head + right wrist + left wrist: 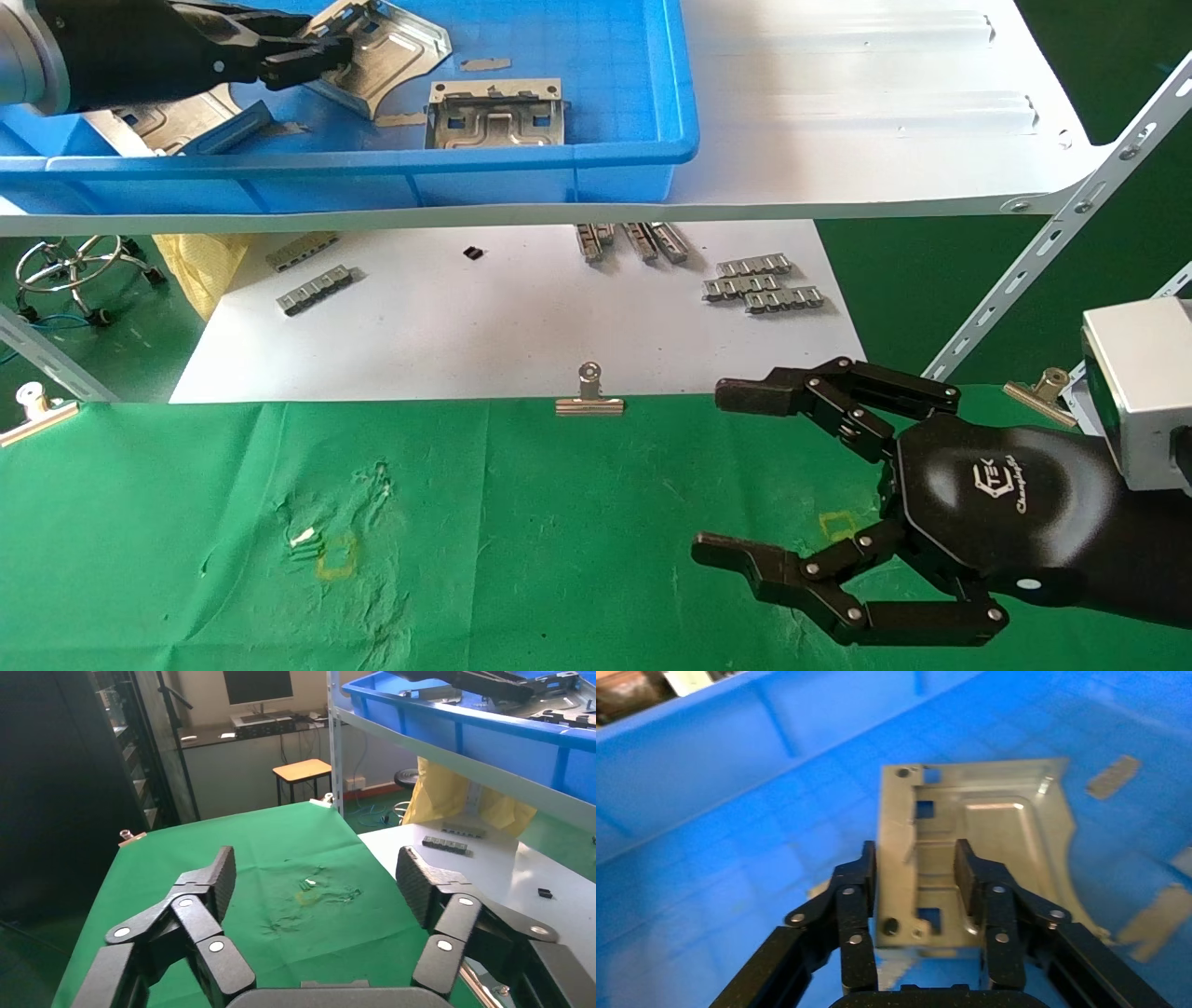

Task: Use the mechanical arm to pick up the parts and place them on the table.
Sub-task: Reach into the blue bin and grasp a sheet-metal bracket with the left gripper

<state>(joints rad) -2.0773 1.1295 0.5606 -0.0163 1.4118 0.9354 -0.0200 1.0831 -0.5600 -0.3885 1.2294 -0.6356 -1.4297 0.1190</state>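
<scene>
Wrinkled green cloth table [484, 559] in front; blue plastic bin [559, 163] on white metal shelf [885, 102]. Right black claw gripper [712, 480] spread wide above table. Left black claw gripper [914, 878] in bin, open over silvery stamped metal plate [989, 839].

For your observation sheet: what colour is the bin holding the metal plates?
Bright blue bin; the head view shows it best.

The table [521, 522] wears bright green cloth with small yellow square marks [337, 556]. The bin [596, 102] is blue, and the embossed parts [496, 116] in it are silvery. Both arms are glossy black; the right gripper [722, 475] has a white logo on its palm.
</scene>
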